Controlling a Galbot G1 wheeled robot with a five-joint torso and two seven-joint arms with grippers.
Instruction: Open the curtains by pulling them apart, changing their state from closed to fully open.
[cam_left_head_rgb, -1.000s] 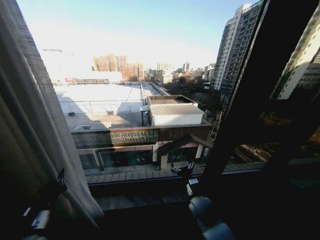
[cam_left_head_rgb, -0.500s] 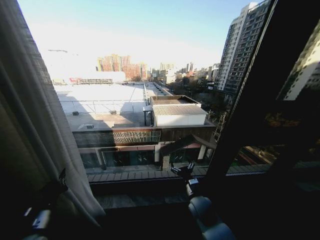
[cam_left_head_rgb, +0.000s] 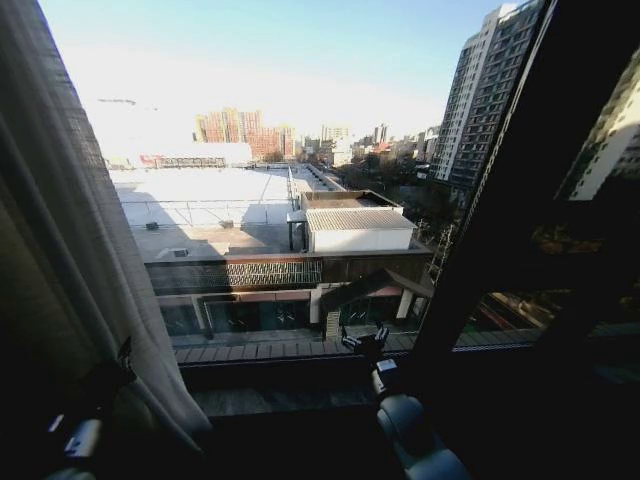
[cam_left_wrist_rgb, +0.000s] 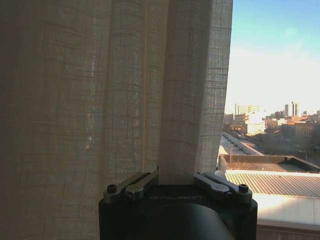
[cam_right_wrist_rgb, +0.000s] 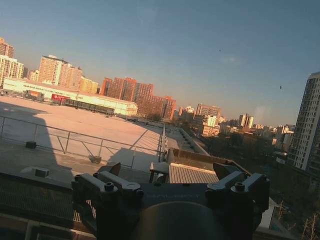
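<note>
A sheer white curtain panel (cam_left_head_rgb: 60, 250) hangs bunched at the left side of the window, leaving the middle of the glass uncovered. In the left wrist view its pleats (cam_left_wrist_rgb: 90, 100) hang right in front of the camera. My left gripper (cam_left_head_rgb: 122, 358) is low at the panel's inner edge. Its narrowed jaws hold a fold of the fabric (cam_left_wrist_rgb: 176, 175). At the bottom centre, my right gripper (cam_left_head_rgb: 365, 340) is raised in front of the bare glass. It stands open with nothing between its fingers (cam_right_wrist_rgb: 167, 172).
A dark window frame bar (cam_left_head_rgb: 500, 200) slants across the right side, and the area beyond it lies in shadow. The dark sill (cam_left_head_rgb: 280, 375) runs along the bottom of the window. Rooftops and towers show outside.
The whole head picture has shifted slightly to the right, so the camera moved. Neither arm nor the curtain has visibly moved.
</note>
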